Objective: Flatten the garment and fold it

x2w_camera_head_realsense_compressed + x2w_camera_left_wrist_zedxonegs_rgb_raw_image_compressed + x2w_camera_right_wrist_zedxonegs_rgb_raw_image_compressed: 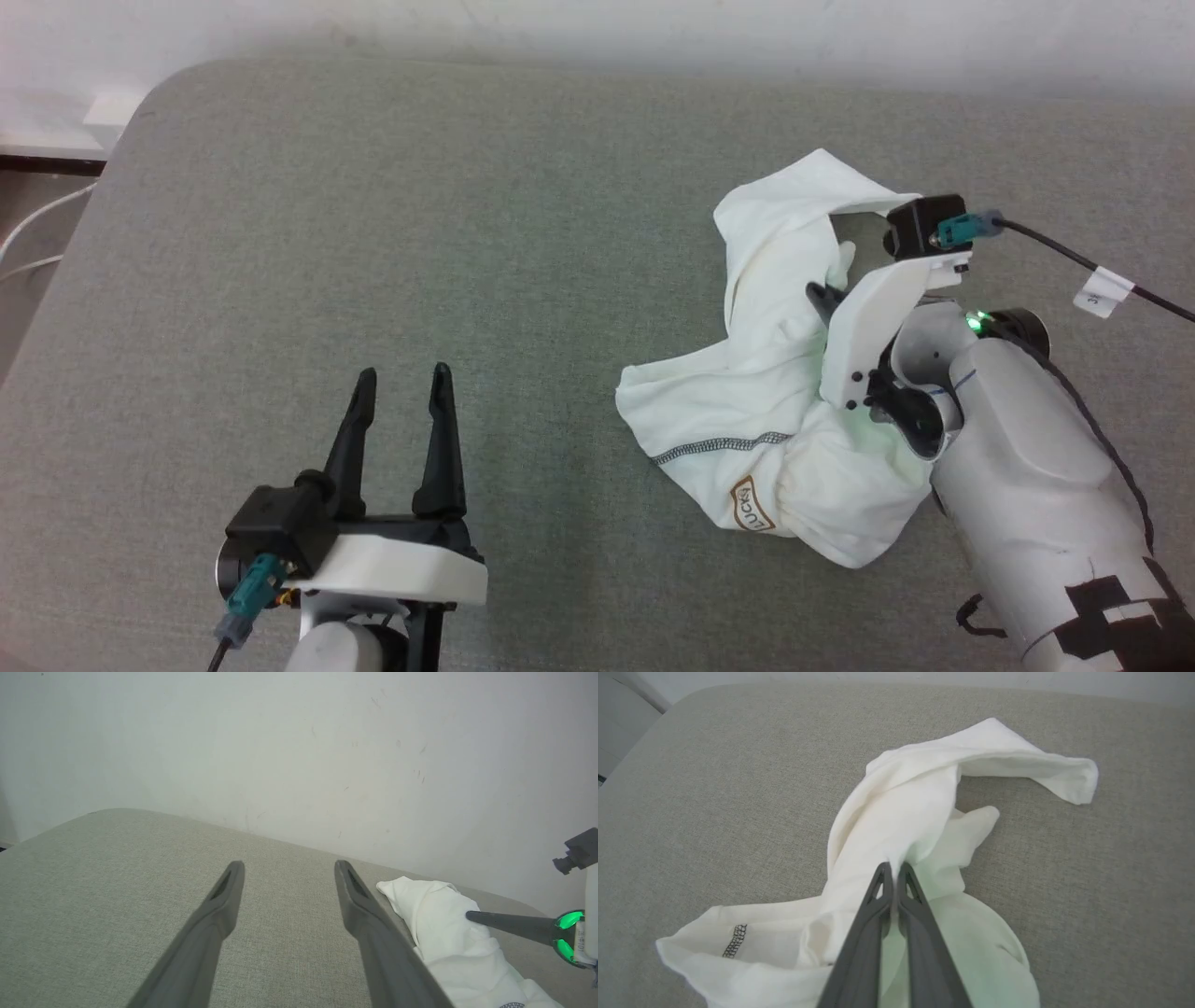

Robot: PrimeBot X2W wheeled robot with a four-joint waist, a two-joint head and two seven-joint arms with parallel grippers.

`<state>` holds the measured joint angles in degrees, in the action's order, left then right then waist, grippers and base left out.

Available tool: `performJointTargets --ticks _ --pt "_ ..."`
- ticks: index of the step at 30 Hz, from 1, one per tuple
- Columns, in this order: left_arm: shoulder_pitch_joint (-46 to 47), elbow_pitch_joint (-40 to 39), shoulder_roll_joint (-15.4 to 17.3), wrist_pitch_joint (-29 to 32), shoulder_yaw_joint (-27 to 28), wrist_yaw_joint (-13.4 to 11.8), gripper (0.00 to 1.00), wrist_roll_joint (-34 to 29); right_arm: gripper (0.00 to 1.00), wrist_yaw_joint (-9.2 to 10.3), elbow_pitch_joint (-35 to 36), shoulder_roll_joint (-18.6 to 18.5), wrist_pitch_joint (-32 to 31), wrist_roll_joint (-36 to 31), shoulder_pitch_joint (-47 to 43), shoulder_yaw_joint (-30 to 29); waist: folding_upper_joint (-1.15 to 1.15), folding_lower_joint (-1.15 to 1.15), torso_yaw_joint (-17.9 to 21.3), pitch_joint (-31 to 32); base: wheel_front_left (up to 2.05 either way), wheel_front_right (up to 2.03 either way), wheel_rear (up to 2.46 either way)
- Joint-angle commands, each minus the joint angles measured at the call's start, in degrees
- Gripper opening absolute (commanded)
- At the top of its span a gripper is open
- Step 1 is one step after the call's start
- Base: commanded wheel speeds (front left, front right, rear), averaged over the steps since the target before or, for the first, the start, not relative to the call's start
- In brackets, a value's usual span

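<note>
The garment [775, 373] is white, tinted pale green where the green light [974, 323] on the right wrist falls on it. A grey zigzag stitching line [719, 448] runs along one edge, and a small label [752, 504] has a brown border and brown letters. The padded surface [373, 233] is grey-green with a fine woven fleck, and the wall [280, 742] is off-white. The left gripper [401, 373] and right gripper [893, 868] have dark grey fingers and white housings. The right forearm [1027, 448] is pale grey with black patches [1111, 616].
</note>
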<state>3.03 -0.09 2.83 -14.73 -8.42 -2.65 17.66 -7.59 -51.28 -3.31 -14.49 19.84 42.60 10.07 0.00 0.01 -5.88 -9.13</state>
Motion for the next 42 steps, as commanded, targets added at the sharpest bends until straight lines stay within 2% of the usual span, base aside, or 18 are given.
performJointTargets --ticks 1,8,10,13,18,20,23,27,28,29,33,37,42 --pt "1.0 0.28 0.05 -0.27 0.01 -0.42 1.0 -0.07 0.0 0.1 -0.03 -0.43 1.08 1.09 1.22 0.78 0.0 -0.01 0.39 0.11 0.0 0.0 0.0" --pt "0.3 0.68 0.05 -0.27 0.3 -0.7 1.0 -0.36 0.0 0.1 6.64 -3.53 10.51 1.87 1.38 1.48 0.0 -0.01 2.3 1.55 0.0 0.0 0.0" --pt "0.18 0.68 0.05 -0.27 0.33 -0.73 1.0 -0.41 0.0 0.1 8.03 -4.22 11.55 1.83 0.91 1.12 0.0 -0.01 2.57 1.76 0.0 0.0 0.0" --pt "-0.24 0.75 0.05 -0.27 0.35 -0.75 1.0 -0.45 0.0 0.1 12.87 -6.81 13.39 1.06 -2.51 -1.94 0.0 -0.01 3.34 2.58 0.0 0.0 0.0" --pt "-1.12 0.8 0.05 -0.27 0.28 -0.89 1.0 -0.3 0.0 0.1 22.3 -8.94 11.06 -2.36 -16.06 -14.79 0.0 -0.01 4.31 3.16 0.0 0.0 0.0" --pt "-1.34 0.85 0.05 -0.27 0.21 -0.95 1.0 -0.26 0.0 0.1 26.51 -7.5 8.9 -4.18 -23.05 -21.38 0.0 -0.01 4.76 2.96 0.0 0.0 0.0" --pt "-1.39 0.93 0.05 -0.27 0.45 -0.93 1.0 -0.39 0.0 0.1 33.39 -3.21 5.29 -7.16 -32.75 -30.35 0.0 -0.01 5.51 2.4 0.0 0.0 0.0" --pt "-1.17 1.19 0.05 -0.27 0.6 -0.88 1.0 -0.56 0.0 0.1 40.91 0.03 1.02 -10.12 -41.92 -38.15 0.0 -0.01 6.29 1.92 0.0 0.0 0.0" --pt "-1.13 1.25 0.05 -0.27 0.69 -0.86 1.0 -0.63 0.4 0.1 42.41 0.26 0.59 -10.16 -43.12 -38.96 0.0 -0.01 6.53 1.86 0.0 0.0 0.0" --pt "-1.08 1.33 0.05 -0.27 0.75 -0.84 1.0 -0.67 1.0 0.1 43.45 0.35 0.55 -9.5 -44.03 -39.26 0.0 -0.01 6.69 1.84 0.0 0.0 0.0" --pt "-0.99 1.85 0.05 -0.27 0.86 -0.68 1.0 -0.84 1.0 0.1 46.77 0.41 5.08 -5.4 -44.79 -39.98 0.0 -0.01 7.1 2.25 0.0 0.0 0.0" --pt "-1.14 2.31 0.05 -0.27 0.9 -0.44 1.0 -1.1 1.0 0.1 51.25 0.42 10.09 -5.09 -43.51 -39.86 0.0 -0.01 7.13 2.82 0.0 0.0 0.0" --pt "-1.26 2.48 0.05 -0.27 1.1 -0.37 1.0 -1.33 1.0 0.1 52.65 0.42 6.11 -6.61 -41.37 -33.11 0.0 -0.01 6.96 3.23 0.0 0.0 0.0"
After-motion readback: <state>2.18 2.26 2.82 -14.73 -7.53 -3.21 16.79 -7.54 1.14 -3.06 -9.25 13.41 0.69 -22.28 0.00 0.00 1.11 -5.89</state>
